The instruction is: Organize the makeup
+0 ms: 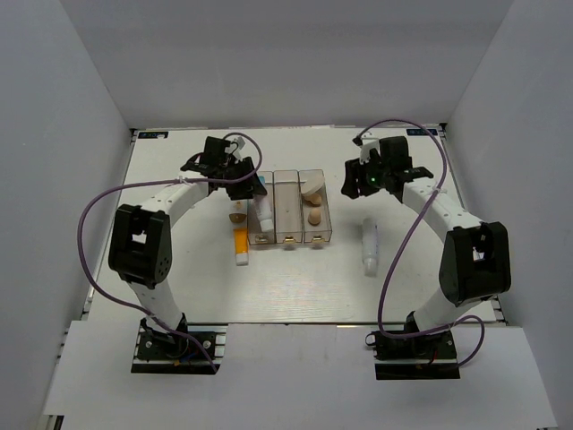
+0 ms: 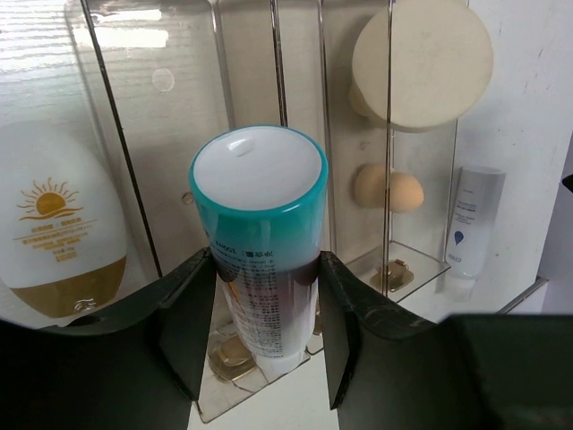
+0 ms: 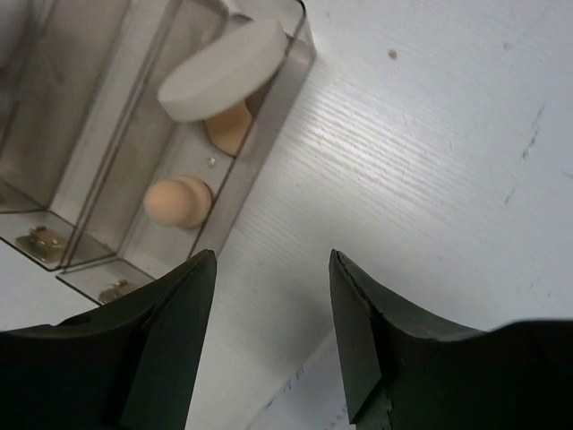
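My left gripper (image 2: 264,305) is shut on the white tube with the teal-rimmed end (image 2: 258,179). The tube stands tilted, its lower end down in the left compartment of the clear box (image 1: 288,235). In the right compartment lie the round cream puff (image 1: 312,186) and a peach sponge (image 1: 313,217). An orange tube with a white cap (image 1: 240,244) lies on the table left of the box. The plain white tube (image 1: 370,246) lies to its right. My right gripper (image 1: 358,179) hangs open and empty just right of the box, above bare table.
A white bottle with a gold-brown end sits against the box's left wall. The box's middle compartment (image 1: 286,210) holds nothing. White walls close off the table on three sides. Purple cables loop off both arms.
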